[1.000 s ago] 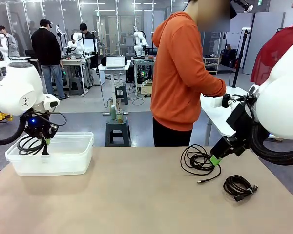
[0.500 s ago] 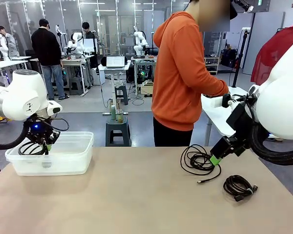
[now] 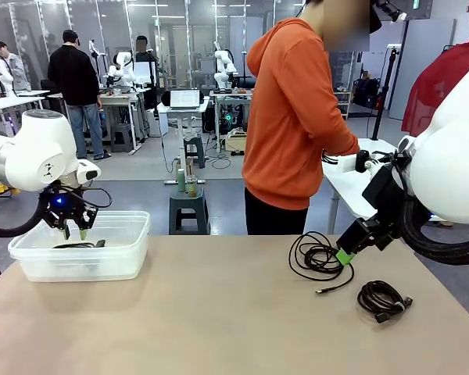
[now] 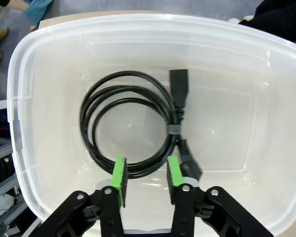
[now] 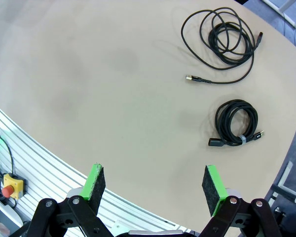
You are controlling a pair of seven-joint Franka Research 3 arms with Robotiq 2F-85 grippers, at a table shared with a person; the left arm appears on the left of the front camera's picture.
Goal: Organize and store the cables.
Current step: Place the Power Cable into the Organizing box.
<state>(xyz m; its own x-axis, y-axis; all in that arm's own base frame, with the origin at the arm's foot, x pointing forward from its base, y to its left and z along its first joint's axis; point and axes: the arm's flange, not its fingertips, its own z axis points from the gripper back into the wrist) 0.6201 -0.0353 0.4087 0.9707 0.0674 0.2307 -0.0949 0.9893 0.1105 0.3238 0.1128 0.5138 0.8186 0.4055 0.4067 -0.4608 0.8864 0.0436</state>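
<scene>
One cable, a black coil with plugs, lies flat on the bottom of the clear plastic bin at the table's left. My left gripper hovers just above the coil's near edge, fingers apart and gripping nothing; the front view shows it over the bin. At the table's right lie a loose cable coil and a tighter bundled cable. My right gripper hangs wide open high over the table, beside the loose coil in the front view.
A person in an orange hoodie stands at the far edge, turned toward a white side table at the right. Bare tabletop lies between the bin and the two coils.
My left gripper lowered the coil into the bin and opened; the cable now rests on the bin's bottom. The right arm has not moved.
</scene>
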